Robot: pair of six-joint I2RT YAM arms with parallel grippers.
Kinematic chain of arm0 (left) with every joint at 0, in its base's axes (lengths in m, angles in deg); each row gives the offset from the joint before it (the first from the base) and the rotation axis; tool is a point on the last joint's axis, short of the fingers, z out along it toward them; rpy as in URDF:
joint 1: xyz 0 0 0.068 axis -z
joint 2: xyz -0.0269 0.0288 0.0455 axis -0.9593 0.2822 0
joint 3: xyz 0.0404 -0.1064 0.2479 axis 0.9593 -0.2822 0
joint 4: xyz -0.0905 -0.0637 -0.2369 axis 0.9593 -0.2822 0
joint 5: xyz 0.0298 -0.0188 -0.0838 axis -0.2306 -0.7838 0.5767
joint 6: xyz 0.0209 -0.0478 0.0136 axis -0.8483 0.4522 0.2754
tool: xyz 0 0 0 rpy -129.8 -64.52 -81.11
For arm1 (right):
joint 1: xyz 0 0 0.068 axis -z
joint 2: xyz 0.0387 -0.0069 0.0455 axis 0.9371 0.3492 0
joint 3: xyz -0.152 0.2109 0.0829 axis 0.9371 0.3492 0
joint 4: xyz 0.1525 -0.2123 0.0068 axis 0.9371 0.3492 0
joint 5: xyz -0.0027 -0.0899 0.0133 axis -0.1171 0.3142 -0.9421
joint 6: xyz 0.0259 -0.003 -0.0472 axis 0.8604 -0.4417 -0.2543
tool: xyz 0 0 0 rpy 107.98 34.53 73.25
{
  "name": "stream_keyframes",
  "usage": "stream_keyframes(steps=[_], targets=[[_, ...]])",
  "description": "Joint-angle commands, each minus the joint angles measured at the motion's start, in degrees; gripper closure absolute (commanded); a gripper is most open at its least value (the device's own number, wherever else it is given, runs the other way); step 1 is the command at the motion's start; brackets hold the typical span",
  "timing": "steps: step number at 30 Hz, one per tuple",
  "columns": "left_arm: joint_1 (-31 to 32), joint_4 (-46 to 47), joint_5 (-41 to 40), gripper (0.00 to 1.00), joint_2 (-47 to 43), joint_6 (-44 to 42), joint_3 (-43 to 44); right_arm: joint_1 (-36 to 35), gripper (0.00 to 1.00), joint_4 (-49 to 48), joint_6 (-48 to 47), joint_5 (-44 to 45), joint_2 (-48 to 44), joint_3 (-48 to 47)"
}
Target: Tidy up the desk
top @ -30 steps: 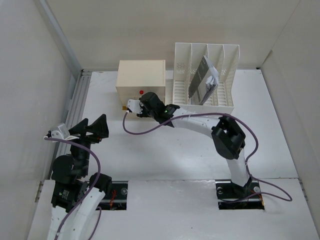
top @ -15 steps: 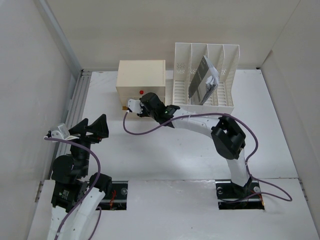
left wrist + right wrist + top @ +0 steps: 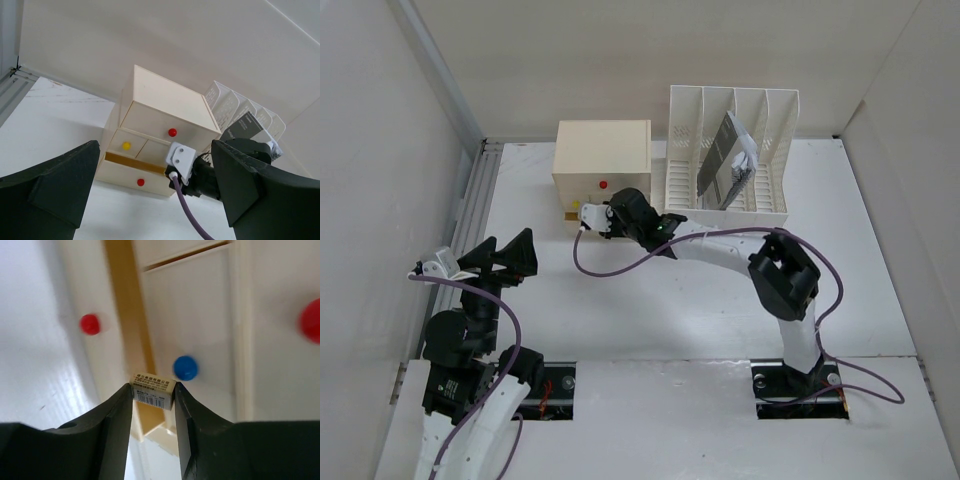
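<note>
The desk (image 3: pixel 650 300) is the wide white tabletop. My right gripper (image 3: pixel 592 214) is at the front of the cream drawer box (image 3: pixel 602 155). In the right wrist view it (image 3: pixel 153 396) is shut on a small cream box with a barcode label (image 3: pixel 152 389), held over the tan gap of the pulled-out bottom drawer (image 3: pixel 120 315), beside a blue knob (image 3: pixel 185 368). My left gripper (image 3: pixel 505 258) is open and empty at the desk's left side, its fingers (image 3: pixel 50 192) wide apart and facing the drawer box (image 3: pixel 160 125).
A white slotted file rack (image 3: pixel 732 150) with a dark booklet (image 3: pixel 725 160) stands right of the drawer box. A grey rail (image 3: pixel 470 205) runs along the desk's left edge. White walls close in on three sides. A purple cable (image 3: pixel 610 265) trails from the right wrist.
My right gripper has shifted slightly right and back from the drawer box, still holding the small box. The left arm has not moved.
</note>
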Motion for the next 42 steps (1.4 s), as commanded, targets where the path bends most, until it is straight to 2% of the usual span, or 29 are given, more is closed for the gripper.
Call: stream_keyframes(steps=[1, 7, 18, 20, 26, 35, 42], targets=[[0.3, 2.5, 0.5, 0.08, -0.8, -0.3, 0.0, 0.7, 0.69, 2.0, -1.8, -9.4, -3.1, 3.5], [0.3, 2.5, 0.5, 0.08, -0.8, -0.3, 0.0, 2.0, 0.7, 8.2, -8.8, -24.0, -6.5, 5.0], [0.3, 2.5, 0.5, 0.06, -0.8, -0.3, 0.0, 9.4, 0.71, 21.7, -14.8, -45.1, -7.0, -2.3], [0.3, 2.5, 0.5, 0.06, -0.8, -0.3, 0.0, 9.9, 0.71, 24.1, -15.4, -45.2, -6.3, -4.4], [0.3, 2.5, 0.5, 0.06, -0.8, -0.3, 0.0, 10.0, 0.7, 22.9, -16.0, -41.7, -6.4, -4.5], [0.3, 2.5, 0.5, 0.06, -0.8, -0.3, 0.0, 6.5, 0.7, 17.2, -19.6, -23.0, -7.6, -4.5], [0.3, 2.5, 0.5, 0.06, -0.8, -0.3, 0.0, 6.0, 0.7, 18.1, -28.5, -19.1, -9.2, -4.5]])
